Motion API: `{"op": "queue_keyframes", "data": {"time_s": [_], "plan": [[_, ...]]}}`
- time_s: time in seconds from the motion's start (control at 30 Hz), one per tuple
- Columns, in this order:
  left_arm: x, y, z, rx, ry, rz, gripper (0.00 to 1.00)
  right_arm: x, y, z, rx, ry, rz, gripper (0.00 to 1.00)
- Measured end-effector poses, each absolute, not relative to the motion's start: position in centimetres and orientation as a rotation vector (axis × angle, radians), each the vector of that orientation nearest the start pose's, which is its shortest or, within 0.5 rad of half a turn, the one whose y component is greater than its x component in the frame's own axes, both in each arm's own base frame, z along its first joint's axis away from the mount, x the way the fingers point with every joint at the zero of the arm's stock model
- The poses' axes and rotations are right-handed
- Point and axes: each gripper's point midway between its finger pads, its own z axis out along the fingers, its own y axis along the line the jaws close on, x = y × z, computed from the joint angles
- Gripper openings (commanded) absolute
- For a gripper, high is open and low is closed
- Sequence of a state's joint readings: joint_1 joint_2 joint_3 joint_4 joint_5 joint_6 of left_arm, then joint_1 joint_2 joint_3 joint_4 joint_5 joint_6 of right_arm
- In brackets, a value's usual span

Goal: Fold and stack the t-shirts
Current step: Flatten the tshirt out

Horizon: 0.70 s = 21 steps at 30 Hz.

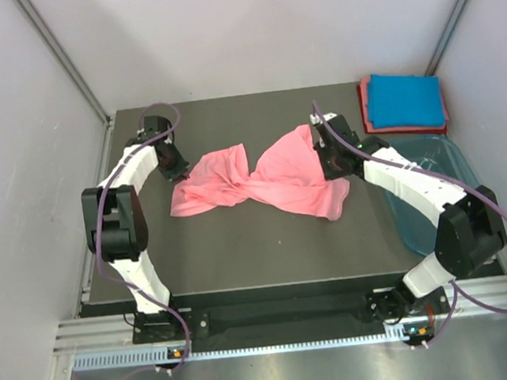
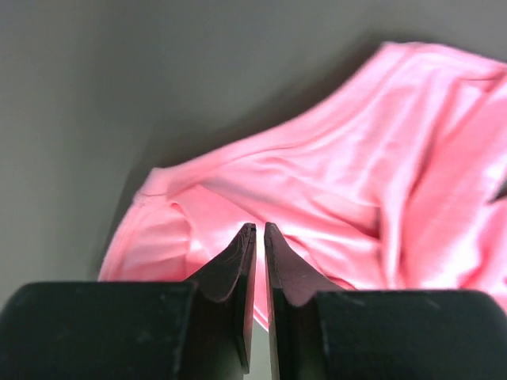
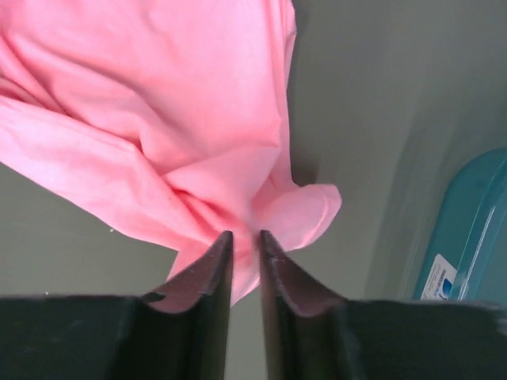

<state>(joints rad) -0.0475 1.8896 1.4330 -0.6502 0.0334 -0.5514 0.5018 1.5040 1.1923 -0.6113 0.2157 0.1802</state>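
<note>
Both narrow, empty: left end effector and right end effector at opposite ends of salmon-pink t-shirt; long axis parallel to table near edge, twisted midway.

I see a plain salmon-pink t-shirt, a plain bright blue t-shirt, a plain reddish-pink t-shirt, a translucent teal tub and a dark grey table.

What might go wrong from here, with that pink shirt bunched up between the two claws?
The salmon-pink shirt is twisted at its middle; pulling its ends apart may tighten the twist, not flatten it.
The left gripper and right gripper are empty and might each pinch only a small fold, which could slip out.
The right arm works right next to the teal tub and might bump it.
</note>
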Motion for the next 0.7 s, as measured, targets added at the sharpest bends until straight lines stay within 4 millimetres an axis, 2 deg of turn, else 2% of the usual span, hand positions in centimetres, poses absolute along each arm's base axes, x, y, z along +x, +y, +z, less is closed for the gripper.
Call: {"op": "queue_keyframes", "data": {"time_s": [0.03, 0.07, 0.17, 0.27, 0.37, 0.43, 0.57, 0.63, 0.7], "plan": [[42.8, -5.0, 7.6, -0.656, 2.607, -0.241, 0.15, 33.8, 15.2, 13.7, -0.299, 2.452, 0.036, 0.34], [43.0, -5.2, 8.1, -0.648, 2.597, -0.252, 0.15, 33.7, 15.1, 13.6, -0.276, 2.461, 0.039, 0.4], [43.4, -5.8, 8.7, -0.627, 2.58, -0.284, 0.15, 33.5, 14.3, 13.4, -0.117, 2.498, 0.062, 0.49], [43.4, -6.3, 8.8, -0.62, 2.583, -0.299, 0.15, 33.8, 12.1, 13.9, 0.172, 2.502, 0.09, 0.48], [43.3, -6.7, 8.8, -0.608, 2.586, -0.312, 0.15, 34.2, 10.1, 15.3, 0.487, 2.438, 0.166, 0.42], [43.3, -7.0, 8.9, -0.599, 2.588, -0.323, 0.23, 34.4, 9.8, 16.2, 0.647, 2.387, 0.238, 0.39], [43.2, -9.0, 9.1, -0.527, 2.604, -0.409, 0.36, 34.5, 10.7, 15.9, 0.711, 2.395, 0.304, 0.39], [43.2, -10.9, 9.3, -0.447, 2.619, -0.436, 0.39, 34.2, 11.0, 14.8, 0.713, 2.421, 0.307, 0.39], [43.4, -13.5, 9.6, -0.339, 2.627, -0.448, 0.41, 33.3, 10.9, 13.1, 0.709, 2.46, 0.298, 0.39]]}}
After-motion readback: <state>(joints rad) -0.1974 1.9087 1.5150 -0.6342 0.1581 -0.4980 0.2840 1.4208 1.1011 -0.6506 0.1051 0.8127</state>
